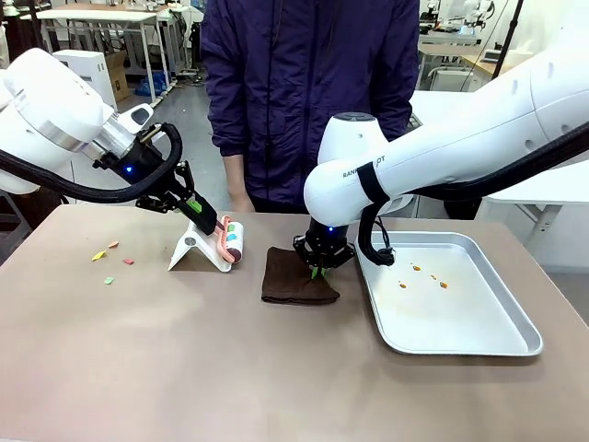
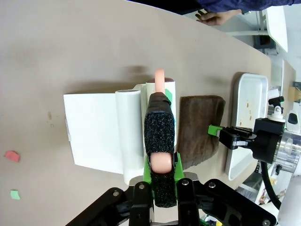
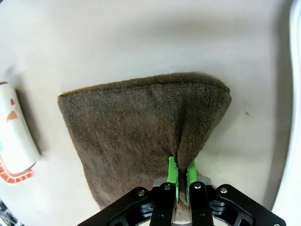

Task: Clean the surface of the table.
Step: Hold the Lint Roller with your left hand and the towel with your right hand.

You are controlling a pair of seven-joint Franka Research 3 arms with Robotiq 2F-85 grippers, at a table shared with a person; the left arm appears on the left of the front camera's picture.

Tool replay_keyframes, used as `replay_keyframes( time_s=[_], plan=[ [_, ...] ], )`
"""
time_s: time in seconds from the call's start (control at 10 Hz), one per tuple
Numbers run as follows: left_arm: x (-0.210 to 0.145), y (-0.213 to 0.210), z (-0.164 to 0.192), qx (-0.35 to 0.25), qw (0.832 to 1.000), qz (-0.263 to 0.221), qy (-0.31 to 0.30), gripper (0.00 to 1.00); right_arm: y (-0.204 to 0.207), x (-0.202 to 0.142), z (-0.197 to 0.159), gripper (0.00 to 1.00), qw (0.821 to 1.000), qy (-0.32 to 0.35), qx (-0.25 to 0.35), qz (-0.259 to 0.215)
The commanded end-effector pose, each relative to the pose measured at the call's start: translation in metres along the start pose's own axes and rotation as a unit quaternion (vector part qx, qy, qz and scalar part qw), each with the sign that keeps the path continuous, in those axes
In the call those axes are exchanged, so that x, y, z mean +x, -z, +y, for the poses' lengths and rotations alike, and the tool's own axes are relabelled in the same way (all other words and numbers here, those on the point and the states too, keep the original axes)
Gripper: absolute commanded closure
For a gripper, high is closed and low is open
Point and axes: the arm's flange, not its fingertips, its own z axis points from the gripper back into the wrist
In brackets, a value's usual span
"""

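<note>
The desk [image 1: 230, 368], likely rigid and slick, is spreading beneath everything, scraps [image 1: 98, 255] at its left, wanting no grip itself: left claw [image 1: 198, 214] is clamping the lint roller [image 1: 230, 241] by its pink handle, right claw [image 1: 317, 267] is pinching a fold of limp brown cloth [image 1: 293, 281].

Front: fixed by the near edge of the matte brownish-tan surface [image 1: 184, 368], facing across to its far edge, set back enough for the full width. Left wrist: close above, angled down toward the far edge. Right wrist: closer still, almost straight down. Shared by all three: folded dark brown terry cloth [image 1: 293, 276], white lint roller with a pink handle [image 1: 232, 244].
</note>
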Motion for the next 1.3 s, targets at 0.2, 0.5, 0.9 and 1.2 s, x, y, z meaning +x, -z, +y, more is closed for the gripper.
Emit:
replay_keyframes(
  time_s=[0.2, 0.5, 0.9, 1.2],
  plan=[
    [-0.013, -0.014, -0.012, -0.052, 0.998, -0.019, 0.024, 1.0, -0.014, 0.0, -0.029, 1.0, 0.997, 0.009, 0.081, 0.014],
    [-0.034, -0.036, -0.013, -0.108, 0.993, -0.004, 0.051, 0.88, -0.051, -0.009, -0.086, 1.0, 0.966, 0.002, 0.254, 0.035],
    [-0.055, -0.109, 0.038, -0.252, 0.964, 0.025, 0.078, 0.88, -0.09, -0.046, -0.161, 1.0, 0.895, -0.065, 0.43, 0.097],
    [-0.074, -0.166, 0.116, -0.325, 0.943, 0.037, 0.061, 0.88, -0.116, -0.081, -0.228, 1.0, 0.856, -0.031, 0.512, 0.063]
  ],
)
